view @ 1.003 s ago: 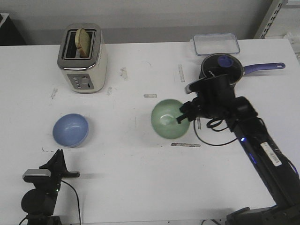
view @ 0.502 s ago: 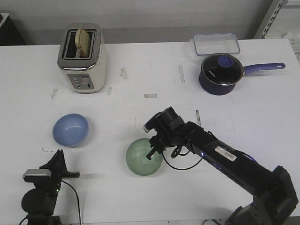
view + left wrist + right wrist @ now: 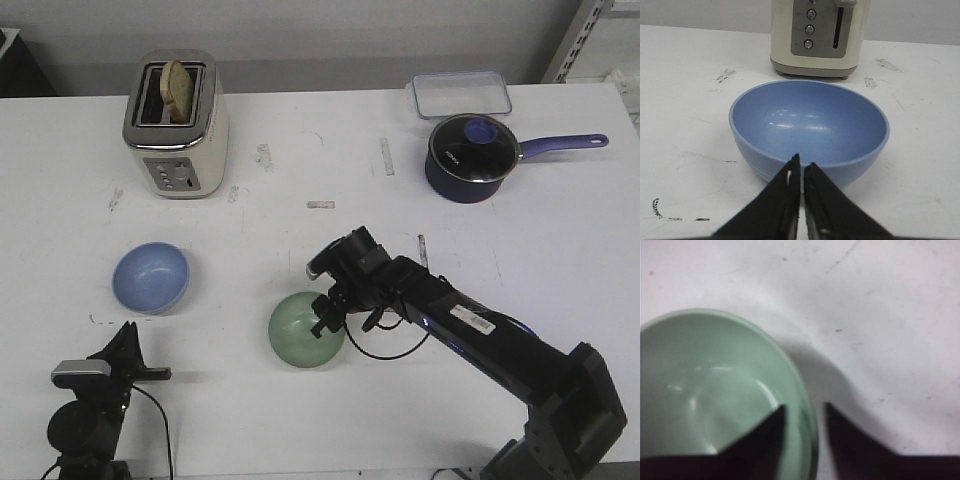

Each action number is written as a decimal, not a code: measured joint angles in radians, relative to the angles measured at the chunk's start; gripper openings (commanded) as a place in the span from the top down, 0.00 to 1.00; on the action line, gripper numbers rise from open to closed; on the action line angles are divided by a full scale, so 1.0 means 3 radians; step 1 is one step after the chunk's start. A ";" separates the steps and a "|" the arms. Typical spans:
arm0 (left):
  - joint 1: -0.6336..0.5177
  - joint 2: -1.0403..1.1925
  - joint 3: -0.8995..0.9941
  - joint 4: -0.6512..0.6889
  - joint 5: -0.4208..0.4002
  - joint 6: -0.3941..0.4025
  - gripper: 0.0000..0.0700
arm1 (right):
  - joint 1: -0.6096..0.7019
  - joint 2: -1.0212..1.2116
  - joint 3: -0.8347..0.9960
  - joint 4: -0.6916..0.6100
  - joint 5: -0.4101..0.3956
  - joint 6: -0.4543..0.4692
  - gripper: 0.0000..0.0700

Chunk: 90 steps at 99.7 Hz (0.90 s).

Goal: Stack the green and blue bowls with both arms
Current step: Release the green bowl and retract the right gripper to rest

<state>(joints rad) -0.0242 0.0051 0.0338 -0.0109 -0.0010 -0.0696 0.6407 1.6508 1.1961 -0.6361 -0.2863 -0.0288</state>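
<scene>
While the two bowls sit well apart on the white table [image 3: 260, 420], I count the stacking as not yet done. My right gripper [image 3: 325, 318] has its fingers straddling the rim of the pale mint green, smooth round bowl [image 3: 303, 333], one inside and one outside, which I read as letting go of the rim. That bowl is near the front middle of the table. The light periwinkle blue round bowl [image 3: 150, 277] stands to its left, in front of the cream and chrome toaster [image 3: 176, 125] with a slice of bread in its slot. My left gripper [image 3: 128, 345] is low at the near edge, just short of the blue bowl and touching nothing, its fingers pressed together. What is left, as I judge it, is to bring one bowl to the other and seat it inside.

The front view gives the layout: both bowls, both arms, and the dark navy saucepan with its purple handle [image 3: 472, 153] beside the clear plastic container [image 3: 459, 94] at the far right. It cannot show my fingertips clearly. The right wrist view shows the green rim running between my two dark fingers [image 3: 765, 432], though whether the bowl rests on the table or is lifted I cannot tell. The left wrist view shows the closed tips aimed at the blue bowl's near wall, with the toaster's buttons behind it.
</scene>
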 measured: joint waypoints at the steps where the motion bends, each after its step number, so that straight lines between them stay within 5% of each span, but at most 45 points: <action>1: 0.0000 0.0000 0.0000 0.0001 -0.0001 0.0000 1.00 | -0.0001 0.0000 0.0004 -0.0003 0.0000 0.0000 0.30; 19: 0.0000 0.0000 0.0000 0.0003 0.0000 0.0000 1.00 | -0.0053 -0.0127 0.0160 -0.0009 0.0005 0.0001 0.39; 39: 0.0000 0.0000 0.0000 0.0004 0.0000 0.0000 1.00 | -0.0249 -0.0689 0.0315 0.0075 0.0130 0.0001 1.00; 70: 0.0000 0.0000 0.0000 0.0004 0.0000 0.0000 1.00 | -0.0931 -0.1671 0.0268 -0.0235 0.1062 -0.0027 1.00; 90: -0.0001 0.0000 0.0000 0.0004 -0.0001 0.0000 1.00 | -0.1537 -0.2430 -0.0393 -0.0089 0.1119 -0.0117 1.00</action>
<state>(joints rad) -0.0246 0.0051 0.0338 -0.0097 -0.0013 -0.0696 0.1795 0.9218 1.0782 -0.6628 0.0494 -0.0639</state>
